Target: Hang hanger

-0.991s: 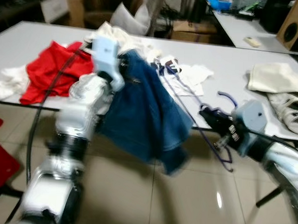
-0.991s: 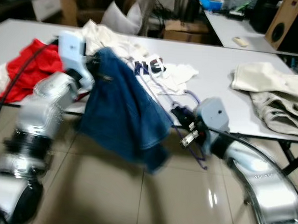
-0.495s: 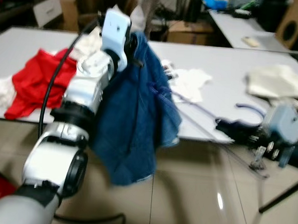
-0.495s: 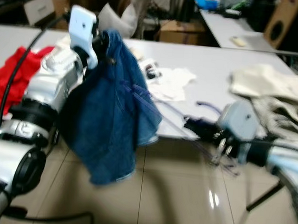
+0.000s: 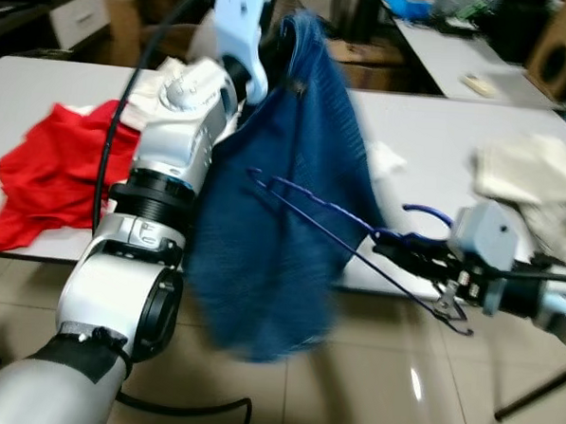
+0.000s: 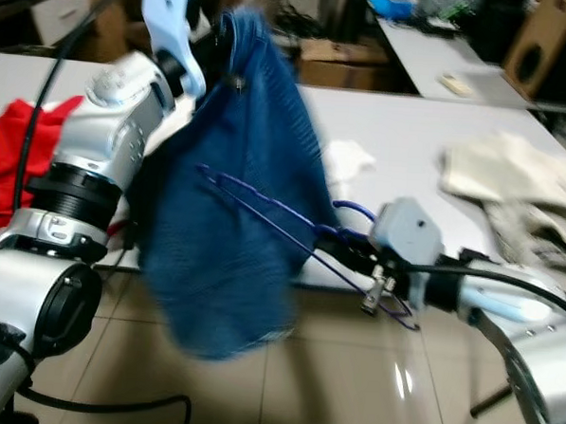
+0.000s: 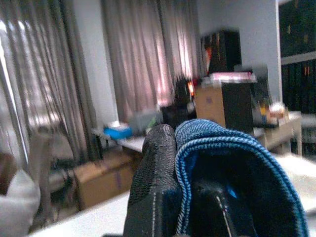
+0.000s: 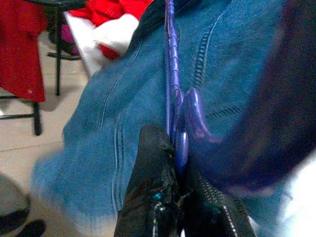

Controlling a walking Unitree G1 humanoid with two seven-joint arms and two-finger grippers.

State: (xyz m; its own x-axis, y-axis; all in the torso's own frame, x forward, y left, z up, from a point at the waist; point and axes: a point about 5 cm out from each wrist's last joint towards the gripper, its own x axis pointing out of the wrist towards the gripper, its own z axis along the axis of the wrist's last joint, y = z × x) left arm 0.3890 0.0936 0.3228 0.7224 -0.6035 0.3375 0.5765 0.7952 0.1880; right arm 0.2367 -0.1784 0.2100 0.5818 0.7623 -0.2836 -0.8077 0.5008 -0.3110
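The white surface (image 5: 439,135) stretches across the scene, with a red garment (image 5: 47,176) heaped toward the robot's left and pale folded clothes (image 5: 527,177) toward its right. In front of it hangs the largest thing in play, a blue denim garment (image 5: 287,231), lifted clear of the surface and drooping toward the tiled floor (image 5: 349,396).

The left hand (image 7: 197,163) holds the garment up high by its top edge; in the left wrist view the black fingers (image 7: 153,182) are pressed together on a fold of the blue cloth.

The right hand (image 5: 395,244) is lower and off to the robot's right, pinching the purple wire hanger (image 5: 348,230) just below its hook (the right wrist view shows the fingertips closed on the wire). The hanger's long arm reaches leftward and its far tip lies against the front of the denim, apparently not yet inside it.

Judging by this, the step in hand is dressing the hanger, with the actual hanging still to come. The next move calls for steering the hanger's tip into the garment's opening while the left hand keeps the cloth spread; the frames are blurred, so where that opening lies is hard to tell.
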